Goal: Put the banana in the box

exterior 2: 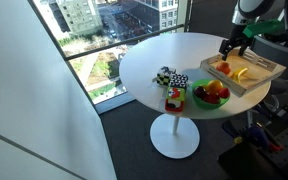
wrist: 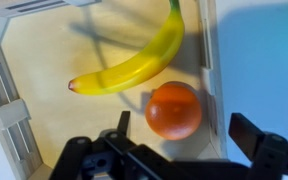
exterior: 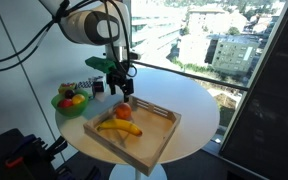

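Note:
The yellow banana [wrist: 134,65] lies flat inside the light wooden box [wrist: 44,120], next to a round orange fruit [wrist: 174,110]. Both exterior views show the banana [exterior: 119,127] [exterior 2: 242,74] in the box [exterior: 154,140] [exterior 2: 266,62]. My gripper [wrist: 182,135] hangs open and empty above the box's corner by the orange fruit, its fingers apart on either side of it. In an exterior view the gripper [exterior: 125,88] is a little above the box's far edge.
A green bowl [exterior: 69,102] [exterior 2: 210,95] of mixed fruit stands beside the box on the round white table [exterior: 199,105]. Small toys [exterior 2: 172,88] lie near the table's edge. Windows run along one side of the table.

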